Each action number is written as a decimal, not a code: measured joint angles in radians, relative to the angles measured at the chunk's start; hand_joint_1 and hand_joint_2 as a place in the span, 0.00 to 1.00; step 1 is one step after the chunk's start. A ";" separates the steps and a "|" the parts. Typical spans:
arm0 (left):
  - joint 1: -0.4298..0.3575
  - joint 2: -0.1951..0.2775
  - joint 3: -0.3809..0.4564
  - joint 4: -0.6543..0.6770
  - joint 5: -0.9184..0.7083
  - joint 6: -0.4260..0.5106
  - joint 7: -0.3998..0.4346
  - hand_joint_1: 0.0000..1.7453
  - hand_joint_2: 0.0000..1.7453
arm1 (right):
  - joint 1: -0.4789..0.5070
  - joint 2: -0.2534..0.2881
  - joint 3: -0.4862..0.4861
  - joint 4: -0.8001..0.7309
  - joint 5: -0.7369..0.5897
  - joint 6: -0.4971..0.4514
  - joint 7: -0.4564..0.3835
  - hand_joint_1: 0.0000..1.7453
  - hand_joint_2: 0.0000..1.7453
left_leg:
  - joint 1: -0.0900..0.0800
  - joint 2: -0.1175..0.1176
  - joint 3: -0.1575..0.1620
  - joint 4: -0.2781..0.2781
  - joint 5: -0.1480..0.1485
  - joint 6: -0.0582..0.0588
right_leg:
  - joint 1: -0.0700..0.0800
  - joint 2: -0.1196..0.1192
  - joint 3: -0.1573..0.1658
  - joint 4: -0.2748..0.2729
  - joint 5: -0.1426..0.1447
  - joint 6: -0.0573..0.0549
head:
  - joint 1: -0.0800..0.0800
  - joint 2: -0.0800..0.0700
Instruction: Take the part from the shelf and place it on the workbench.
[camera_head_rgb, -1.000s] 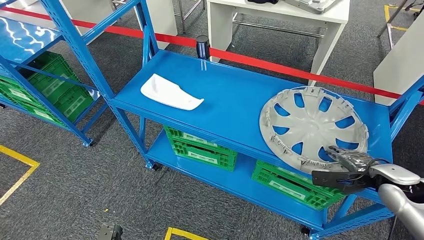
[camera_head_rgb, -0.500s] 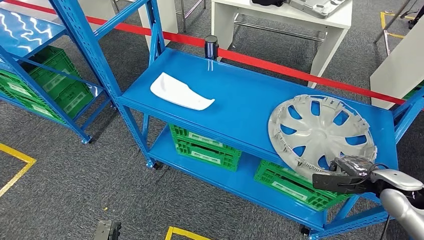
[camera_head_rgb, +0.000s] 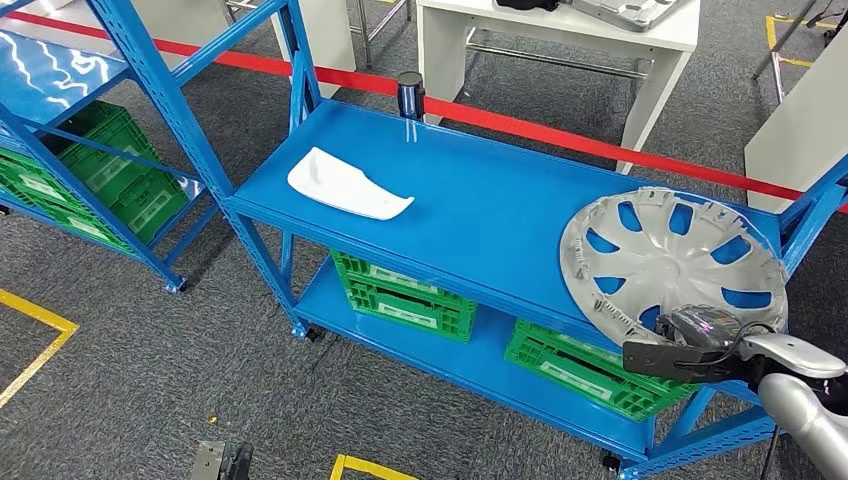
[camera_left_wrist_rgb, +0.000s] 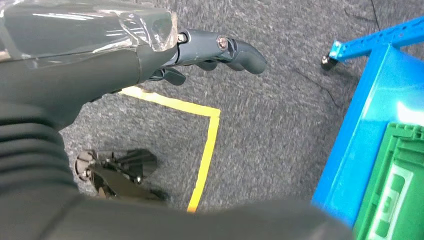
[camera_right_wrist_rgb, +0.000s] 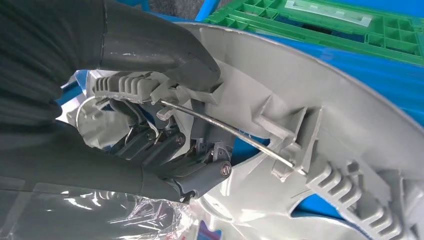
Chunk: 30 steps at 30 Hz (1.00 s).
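Right hand (camera_head_rgb: 690, 340) fingers (camera_right_wrist_rgb: 165, 145) partly hidden, gripping hubcap (camera_head_rgb: 672, 262) rim at shelf (camera_head_rgb: 480, 200) right front edge; hubcap now tilted up, shifted right. Left hand (camera_left_wrist_rgb: 150, 50) loosely curled, holding nothing.

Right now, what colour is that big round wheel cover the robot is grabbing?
The wheel cover is silver-grey, seen best in the head view, gripped by the right hand.

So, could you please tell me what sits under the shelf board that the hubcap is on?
Under the blue shelf board, two stacks of green crates rest on the lower shelf. The board covers their rear parts, and their contents cannot be seen. The right hand grips the hubcap.
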 joint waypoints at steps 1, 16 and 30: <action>0.000 0.000 0.000 0.000 0.001 0.001 0.000 0.00 1.00 | 0.001 0.001 -0.001 0.000 0.000 0.000 -0.001 0.97 1.00 | 0.002 0.000 0.017 -0.036 0.025 0.001 | 0.000 0.001 0.001 0.000 0.000 0.000 | 0.000 0.000; -0.002 0.001 -0.003 -0.002 0.024 0.045 0.016 0.00 1.00 | 0.037 0.005 -0.029 0.003 0.009 -0.015 -0.006 0.95 1.00 | -0.014 0.003 0.153 -0.321 0.138 0.059 | 0.004 0.002 -0.146 0.267 -0.092 0.031 | 0.006 0.000; 0.009 -0.013 0.002 -0.002 0.063 0.113 0.013 0.00 1.00 | -0.034 0.208 -0.069 0.030 -0.107 -0.263 -0.212 0.95 1.00 | -0.005 0.005 -0.002 -0.003 -0.016 -0.002 | 0.002 0.008 -0.026 0.000 0.021 -0.003 | 0.003 0.000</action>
